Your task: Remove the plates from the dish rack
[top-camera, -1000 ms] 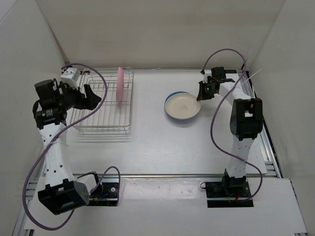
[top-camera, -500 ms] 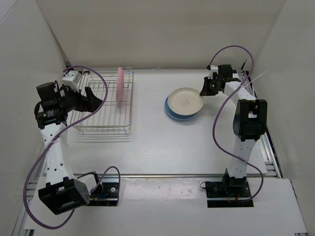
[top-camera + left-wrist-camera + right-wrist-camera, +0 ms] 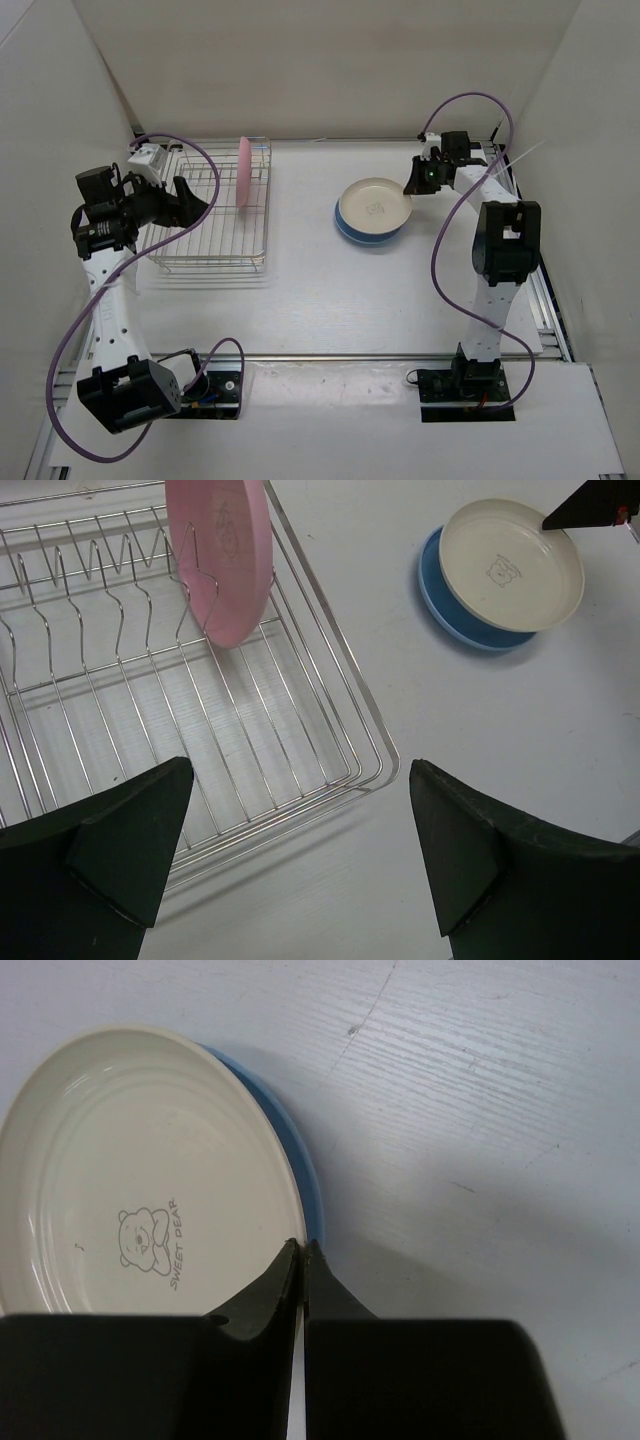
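Note:
The pink plate [image 3: 243, 172] stands on edge in the silver dish rack [image 3: 205, 262] at its far right; it also shows in the left wrist view [image 3: 222, 560] in the rack [image 3: 345, 695]. The cream plate [image 3: 375, 203] lies tilted and offset on the light blue plate [image 3: 362, 232] on the table. My right gripper [image 3: 412, 186] is shut on the cream plate's right rim [image 3: 130, 1160], just above the blue plate [image 3: 303, 1175]; its fingertips [image 3: 303, 1247] pinch the rim. My left gripper [image 3: 190, 200] is open and empty above the rack's left side [image 3: 295, 845].
White walls close in the table on the left, far and right sides. A metal rail [image 3: 520, 200] runs along the right edge. Purple cables hang off both arms.
The cream plate lay centred in the blue plate; it has shifted up and to the far right, tilted, with my right gripper on its rim. The left arm has barely moved.

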Controlling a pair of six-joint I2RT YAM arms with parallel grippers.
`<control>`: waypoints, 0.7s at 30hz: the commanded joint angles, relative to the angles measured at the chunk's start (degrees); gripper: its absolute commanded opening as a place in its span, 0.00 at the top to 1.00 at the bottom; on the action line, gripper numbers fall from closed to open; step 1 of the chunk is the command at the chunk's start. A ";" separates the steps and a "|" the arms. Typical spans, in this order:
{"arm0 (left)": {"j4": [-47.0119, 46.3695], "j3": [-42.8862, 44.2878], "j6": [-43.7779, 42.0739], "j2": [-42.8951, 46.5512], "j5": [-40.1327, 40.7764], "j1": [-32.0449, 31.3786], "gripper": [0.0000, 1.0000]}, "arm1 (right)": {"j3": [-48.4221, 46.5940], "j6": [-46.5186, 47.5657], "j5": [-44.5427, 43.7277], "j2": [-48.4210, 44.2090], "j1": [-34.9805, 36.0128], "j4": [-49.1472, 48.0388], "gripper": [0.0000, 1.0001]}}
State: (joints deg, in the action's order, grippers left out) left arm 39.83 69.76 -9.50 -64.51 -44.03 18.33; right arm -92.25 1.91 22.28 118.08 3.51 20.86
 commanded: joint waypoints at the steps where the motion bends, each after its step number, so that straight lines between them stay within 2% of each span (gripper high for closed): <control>1: -0.64 -0.76 -0.61 0.53 -1.67 0.39 0.00 | -3.72 -0.24 0.92 1.44 0.45 -1.27 1.00; 15: -0.11 -0.76 -1.75 1.05 -3.78 2.06 0.00 | -6.55 -0.24 -0.13 4.17 1.50 0.41 1.00; 21: 0.42 -0.76 -2.28 0.53 -4.30 2.06 0.00 | -5.22 0.99 -0.13 4.17 1.50 0.93 0.90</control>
State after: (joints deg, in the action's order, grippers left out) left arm 40.05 69.67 -10.81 -64.51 -45.87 20.10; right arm -96.66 2.20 21.52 122.26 4.95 22.59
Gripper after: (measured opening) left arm 0.999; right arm 0.094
